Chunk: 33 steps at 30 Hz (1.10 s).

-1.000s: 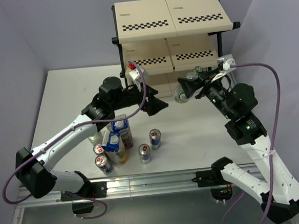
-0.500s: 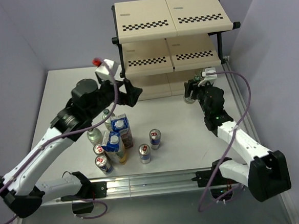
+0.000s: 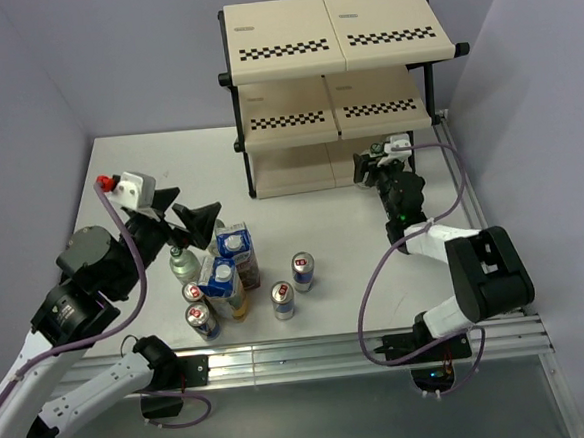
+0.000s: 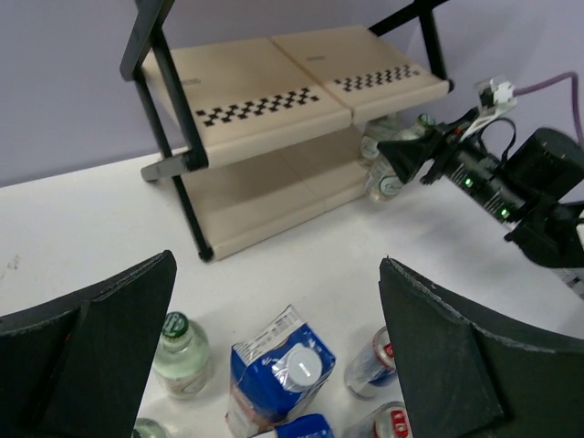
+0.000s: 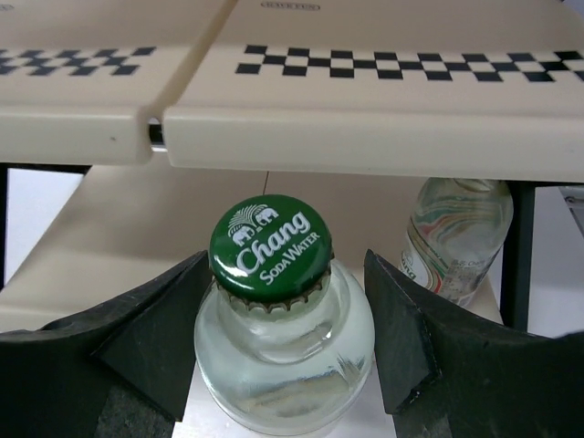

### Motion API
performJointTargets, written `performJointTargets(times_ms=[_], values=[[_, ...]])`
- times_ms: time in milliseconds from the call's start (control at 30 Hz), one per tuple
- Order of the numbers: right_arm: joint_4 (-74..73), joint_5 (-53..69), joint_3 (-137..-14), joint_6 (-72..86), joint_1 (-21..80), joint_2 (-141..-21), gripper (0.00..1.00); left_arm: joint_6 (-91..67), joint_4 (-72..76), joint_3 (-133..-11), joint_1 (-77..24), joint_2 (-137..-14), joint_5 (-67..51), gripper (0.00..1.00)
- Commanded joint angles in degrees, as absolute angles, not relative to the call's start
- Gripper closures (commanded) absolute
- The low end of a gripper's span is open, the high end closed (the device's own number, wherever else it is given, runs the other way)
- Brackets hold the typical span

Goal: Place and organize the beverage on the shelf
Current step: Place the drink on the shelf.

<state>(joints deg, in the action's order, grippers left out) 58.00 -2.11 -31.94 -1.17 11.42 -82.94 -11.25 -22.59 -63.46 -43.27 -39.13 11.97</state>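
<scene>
at far left, your left claw [image 3: 198,220] hangs wide open and empty above the white bench [image 3: 118,161]. just beneath it on the bench stands the waiting cluster: two small clear bottles with green caps [image 3: 182,259], two tall cartons with white caps [image 3: 236,245] and four slim blue-and-silver cans [image 3: 303,269].

further right, at the back of the bench, stands the three-tier cream-beige shelf with checkered front strips [image 3: 329,36].

at its lower right corner, your right claw [image 5: 286,260] is clamped on a small clear soda bottle with a green crown cap [image 5: 283,338]. this arm is much the nearer to the shelf. the bottle's long axis slants across the claw's reach, with the cap up and the base down, the shelf's bottom tier [image 5: 100,242] straight ahead. another clear bottle with a swirled label [image 5: 453,239] stands on that tier, just to the right.

the held bottle's base is cut off, so you cannot tell whether it touches the tier.
</scene>
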Motion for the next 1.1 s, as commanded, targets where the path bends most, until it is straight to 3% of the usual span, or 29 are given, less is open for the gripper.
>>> performJointTargets(times_ms=[0,433,1067], values=[[75.49,-1.94,-37.44,-1.67,10.37,-84.10,1.00,-8.44,-19.70,-59.51,-43.24,-37.36,14.59,0.00],[83.93,-1.93,-39.37,1.23,8.79,-95.53,1.00,-7.21,-17.40,-56.34,-43.24,-34.10,13.54,0.00],[82.88,-1.14,-47.01,-1.23,8.26,-100.10,1.00,-6.77,-16.26,-55.20,-43.24,-31.38,11.69,0.00]])
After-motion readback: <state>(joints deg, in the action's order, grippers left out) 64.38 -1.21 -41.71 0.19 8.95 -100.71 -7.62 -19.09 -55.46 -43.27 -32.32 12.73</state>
